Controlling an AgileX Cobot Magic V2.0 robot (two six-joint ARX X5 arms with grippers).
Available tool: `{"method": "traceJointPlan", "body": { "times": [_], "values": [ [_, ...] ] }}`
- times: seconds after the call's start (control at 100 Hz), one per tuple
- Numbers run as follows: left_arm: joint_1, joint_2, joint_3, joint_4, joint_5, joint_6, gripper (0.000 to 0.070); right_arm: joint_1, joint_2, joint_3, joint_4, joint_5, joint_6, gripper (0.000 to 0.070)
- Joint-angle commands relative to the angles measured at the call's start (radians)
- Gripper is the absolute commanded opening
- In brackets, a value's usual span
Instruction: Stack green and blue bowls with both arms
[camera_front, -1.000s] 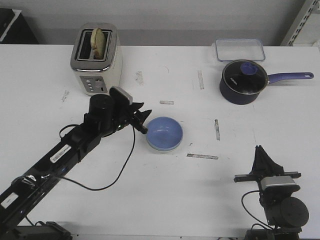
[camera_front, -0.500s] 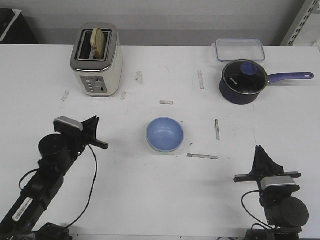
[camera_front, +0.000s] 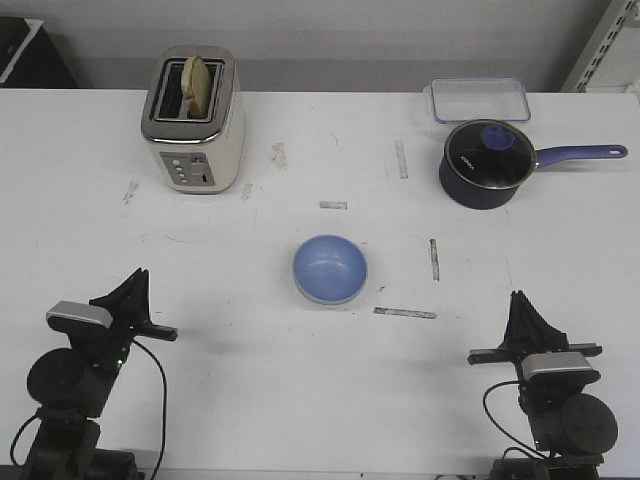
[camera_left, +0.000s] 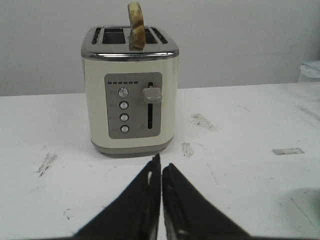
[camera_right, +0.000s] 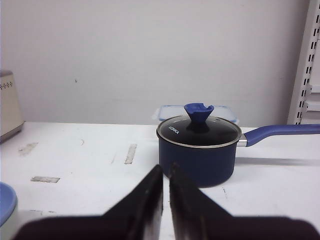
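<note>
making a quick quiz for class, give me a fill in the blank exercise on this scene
1. The blue bowl sits nested in the ____ bowl.
2. The slice of bread stands in the ____.
3. The left gripper is shut and holds ____.
4. The saucepan has a ____ lid with a blue knob.

Missing words: green; toaster; nothing; glass
</note>
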Motion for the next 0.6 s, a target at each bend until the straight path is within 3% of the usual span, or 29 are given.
{"method": "traceJointPlan", "body": {
  "times": [0.0,0.42,0.59],
  "values": [
    [-0.001,-0.040,0.007,0.014,0.003,-0.005,0.0001,0.001,-0.003,0.003,0.013,0.003,-0.008,0.0013],
    [-0.001,-0.249,0.007,0.013,0.002,-0.005,0.0001,0.001,-0.003,0.003,0.013,0.003,-0.008,0.0013],
    [0.000,-0.269,-0.001,-0.053,0.000,-0.003,0.0001,0.001,-0.003,0.003,0.012,0.003,-0.008,0.0013]
  ]
}}
